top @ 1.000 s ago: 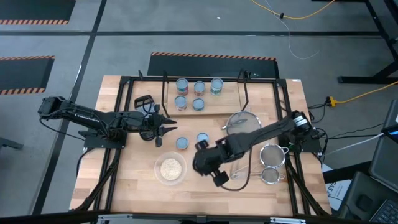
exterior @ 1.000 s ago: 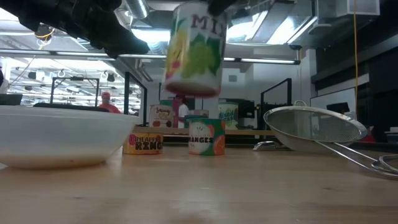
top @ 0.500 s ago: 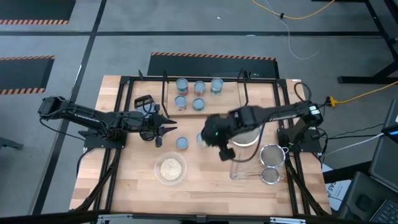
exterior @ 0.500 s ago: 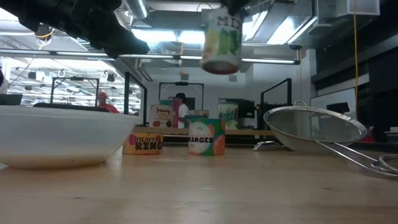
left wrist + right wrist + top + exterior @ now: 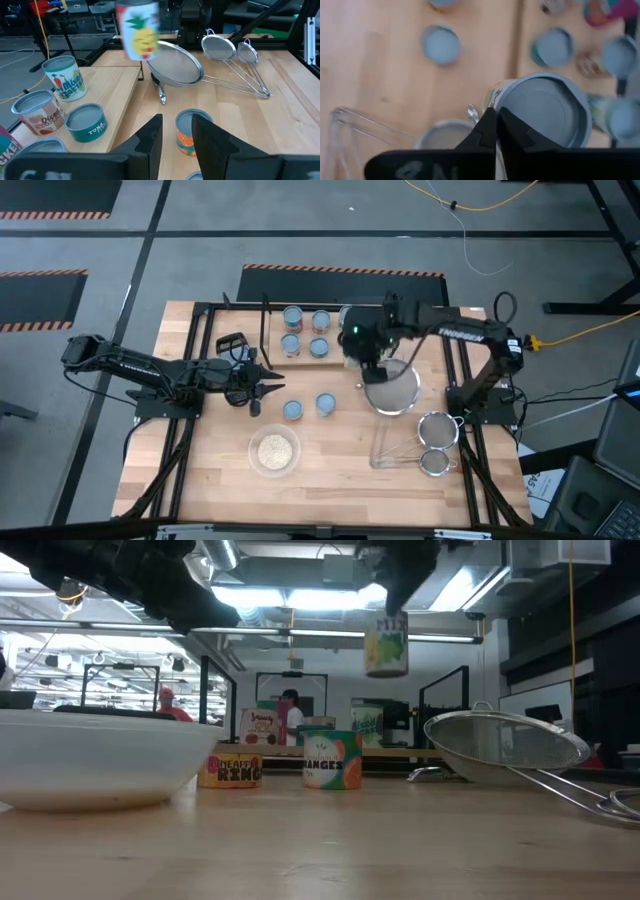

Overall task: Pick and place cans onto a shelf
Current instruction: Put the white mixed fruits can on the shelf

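The shelf (image 5: 335,332), a light-wood board on black wire supports, lies at the table's far side with several cans (image 5: 319,321) standing on it. Two more cans (image 5: 292,410) (image 5: 325,402) stand on the tabletop. My right gripper (image 5: 365,348) hangs above the shelf's right end, shut on a can with a yellow-green fruit label (image 5: 386,644); in the high view the gripper covers it. My left gripper (image 5: 177,134) waits open at the table's left, level, pointing at the orange-labelled can (image 5: 192,132). My right gripper pinches the can's top rim (image 5: 506,106) at one side between its shut fingers. They come from above, pointing steeply down. The can (image 5: 138,30) hangs below them, near upright, lifted clear of table and shelf.
A clear bowl of pale grains (image 5: 275,450) stands near the front. A large wire strainer (image 5: 392,385) lies just right of the held can, and two small strainers (image 5: 437,430) lie farther right. Black frame rails (image 5: 200,360) run along the table's sides. People show beyond the table (image 5: 170,700).
My right gripper, still shut on the can, has swung from beside the grain bowl toward the table's far edge and risen, rolling somewhat. The can has gone with it, higher above the table, and now hangs at the shelf's right end.
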Controlling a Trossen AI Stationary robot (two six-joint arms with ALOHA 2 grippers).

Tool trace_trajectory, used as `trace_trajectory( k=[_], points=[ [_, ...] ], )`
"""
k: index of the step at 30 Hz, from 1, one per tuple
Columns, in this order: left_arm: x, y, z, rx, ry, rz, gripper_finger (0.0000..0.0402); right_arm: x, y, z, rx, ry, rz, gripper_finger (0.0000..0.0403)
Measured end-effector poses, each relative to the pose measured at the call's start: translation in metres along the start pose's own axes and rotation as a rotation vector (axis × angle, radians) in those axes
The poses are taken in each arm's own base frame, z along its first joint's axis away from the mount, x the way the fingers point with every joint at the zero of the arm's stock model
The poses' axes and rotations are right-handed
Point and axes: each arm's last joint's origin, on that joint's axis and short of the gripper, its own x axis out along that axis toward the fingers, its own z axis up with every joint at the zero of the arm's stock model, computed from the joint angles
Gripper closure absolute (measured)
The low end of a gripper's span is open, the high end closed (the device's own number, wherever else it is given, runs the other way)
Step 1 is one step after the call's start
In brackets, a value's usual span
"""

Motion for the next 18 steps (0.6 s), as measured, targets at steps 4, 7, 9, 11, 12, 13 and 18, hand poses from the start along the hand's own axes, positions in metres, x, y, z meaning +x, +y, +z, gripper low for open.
trace_trajectory(
  k=[4, 7, 9, 11, 12, 13, 18],
  points=[
    [0.000, 0.000, 0.000, 0.000, 0.000, 0.000, 0.0304, -0.001, -0.030, -0.015, 0.047, 0.039, -0.027, 0.0393],
    [0.000, 0.000, 0.000, 0.000, 0.000, 0.000, 0.0304, -0.003, -0.051, -0.026, 0.059, 0.059, -0.045, 0.0393],
    [0.000, 0.000, 0.000, 0.000, 0.001, 0.000, 0.0304, -0.004, -0.063, -0.033, 0.067, 0.065, -0.058, 0.0393],
    [0.000, 0.000, 0.000, 0.000, 0.000, 0.000, 0.0304, -0.001, -0.075, -0.041, 0.082, 0.080, -0.065, 0.0393],
    [0.000, 0.000, 0.000, 0.000, 0.001, 0.000, 0.0304, 0.001, -0.080, -0.046, 0.085, 0.092, -0.066, 0.0393],
    [0.000, 0.000, 0.000, 0.000, 0.000, 0.000, 0.0304, 0.003, -0.086, -0.051, 0.093, 0.103, -0.067, 0.0393],
    [0.000, 0.000, 0.000, 0.000, 0.000, 0.000, 0.0304, 0.017, -0.110, -0.071, 0.131, 0.110, -0.098, 0.0393]
  ],
)
